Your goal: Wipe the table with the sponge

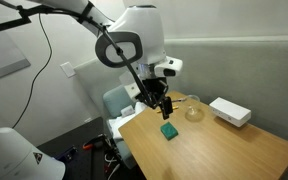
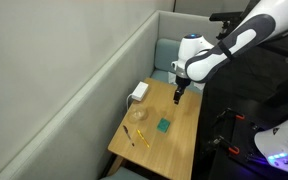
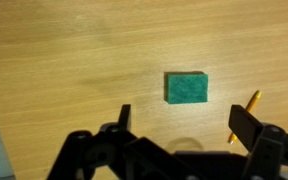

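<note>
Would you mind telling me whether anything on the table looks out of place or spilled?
Nothing looks spilled or damaged. The sponge lies flat on the table. A thin yellow stick lies slanted beside it, perhaps in the wiping path.

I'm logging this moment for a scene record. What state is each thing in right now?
Gripper: open, empty, hanging above the table.
Sponge: lying flat on the table, not gripped.
Glass bowl: upright on the table; contents unclear.
White box: lying flat on the table, apart from the bowl.
Yellow stick: lying on the table beside the sponge, not touching it.
</note>
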You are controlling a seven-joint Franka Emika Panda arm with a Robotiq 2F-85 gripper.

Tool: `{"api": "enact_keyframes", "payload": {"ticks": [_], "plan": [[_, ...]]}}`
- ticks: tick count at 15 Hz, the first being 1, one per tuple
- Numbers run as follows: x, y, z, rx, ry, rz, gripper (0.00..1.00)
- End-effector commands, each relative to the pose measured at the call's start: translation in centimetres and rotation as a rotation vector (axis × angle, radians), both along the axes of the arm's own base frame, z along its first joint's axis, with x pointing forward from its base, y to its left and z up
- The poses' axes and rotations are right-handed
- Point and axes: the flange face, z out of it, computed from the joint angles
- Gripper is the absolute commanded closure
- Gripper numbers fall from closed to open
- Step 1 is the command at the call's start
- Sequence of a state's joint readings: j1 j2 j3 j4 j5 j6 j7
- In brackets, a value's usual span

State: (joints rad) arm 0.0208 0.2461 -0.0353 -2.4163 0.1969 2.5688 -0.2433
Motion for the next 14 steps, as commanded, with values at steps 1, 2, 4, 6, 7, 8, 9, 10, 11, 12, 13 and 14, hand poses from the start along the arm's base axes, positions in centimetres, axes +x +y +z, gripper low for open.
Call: {"api": "enact_keyframes", "payload": {"ticks": [1, 2, 4, 6, 7, 8, 9, 10, 11, 12, 13, 14], "plan": [[1.8, 1.6, -2.7, 0.036, -0.024, -0.068, 0.0], [2.2, 2.2, -3.6, 0.035, -0.028, -0.081, 0.0], [2.7, 3.4, -5.5, 0.029, -0.026, -0.087, 0.0], [3.2, 4.6, -7.5, 0.015, -0.02, -0.086, 0.0], [3.3, 5.1, -8.4, 0.009, -0.018, -0.084, 0.0], [3.4, 5.6, -9.4, 0.002, -0.016, -0.08, 0.0], [3.6, 6.0, -10.3, -0.003, -0.013, -0.075, 0.0], [3.6, 6.5, -11.2, -0.011, -0.009, -0.066, 0.0], [3.7, 7.0, -12.1, -0.02, -0.004, -0.06, 0.0], [3.8, 7.4, -12.9, -0.027, 0.002, -0.05, 0.0], [3.8, 7.9, -13.7, -0.036, 0.006, -0.042, 0.0], [3.8, 8.4, -14.5, -0.042, 0.008, -0.036, 0.0]]}}
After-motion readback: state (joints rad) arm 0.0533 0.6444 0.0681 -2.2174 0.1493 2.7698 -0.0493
